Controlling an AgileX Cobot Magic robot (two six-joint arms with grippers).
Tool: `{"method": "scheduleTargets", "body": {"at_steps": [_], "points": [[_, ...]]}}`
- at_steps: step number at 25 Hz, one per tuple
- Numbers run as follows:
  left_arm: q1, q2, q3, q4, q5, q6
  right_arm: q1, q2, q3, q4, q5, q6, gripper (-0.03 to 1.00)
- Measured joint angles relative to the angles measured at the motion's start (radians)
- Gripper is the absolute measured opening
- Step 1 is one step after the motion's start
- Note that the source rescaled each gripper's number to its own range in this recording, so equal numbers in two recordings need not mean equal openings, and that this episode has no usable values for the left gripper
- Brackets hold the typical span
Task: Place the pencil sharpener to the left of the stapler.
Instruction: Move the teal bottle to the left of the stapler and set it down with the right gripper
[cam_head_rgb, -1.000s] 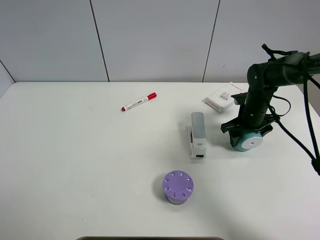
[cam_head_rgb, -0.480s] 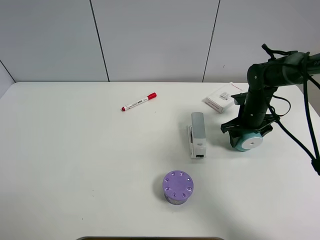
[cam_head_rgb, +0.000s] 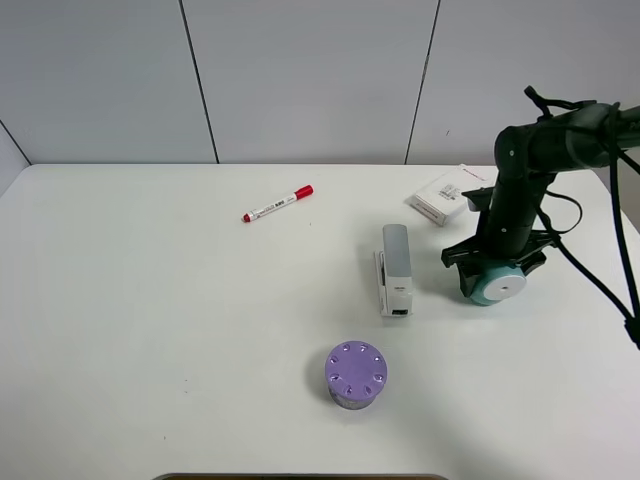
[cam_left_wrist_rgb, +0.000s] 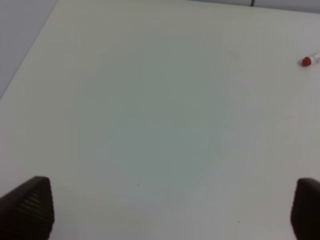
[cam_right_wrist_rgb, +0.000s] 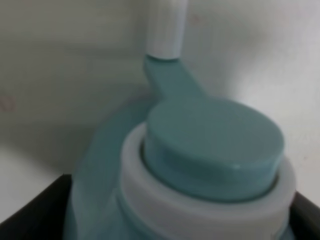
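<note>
The teal pencil sharpener (cam_head_rgb: 497, 284) lies on the white table, to the right of the grey and white stapler (cam_head_rgb: 395, 268), its white round face showing. My right gripper (cam_head_rgb: 496, 266) comes down over it, one finger pressed to each side of it. The right wrist view is filled by the pencil sharpener (cam_right_wrist_rgb: 210, 150), with dark fingers (cam_right_wrist_rgb: 30, 205) at both lower corners against its body. My left gripper (cam_left_wrist_rgb: 165, 210) stands open above bare table, its fingertips far apart with nothing between them; it is out of the exterior view.
A red-capped white marker (cam_head_rgb: 278, 204) lies at the back left of the stapler; its red cap (cam_left_wrist_rgb: 306, 61) shows in the left wrist view. A purple cylinder (cam_head_rgb: 356, 374) stands in front of the stapler. A small white box (cam_head_rgb: 440, 195) lies behind the right arm.
</note>
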Motion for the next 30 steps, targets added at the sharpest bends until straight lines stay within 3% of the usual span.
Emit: {"method": "scheduleTargets", "body": {"at_steps": [16, 24, 30], "points": [[0.000, 0.000, 0.000, 0.000, 0.000, 0.000, 0.000, -0.213, -0.069, 0.002, 0.036, 0.000, 0.00], [0.000, 0.000, 0.000, 0.000, 0.000, 0.000, 0.011, -0.237, -0.288, 0.093, 0.134, -0.040, 0.00], [0.000, 0.000, 0.000, 0.000, 0.000, 0.000, 0.104, -0.237, -0.372, 0.186, 0.146, -0.091, 0.00]]}}
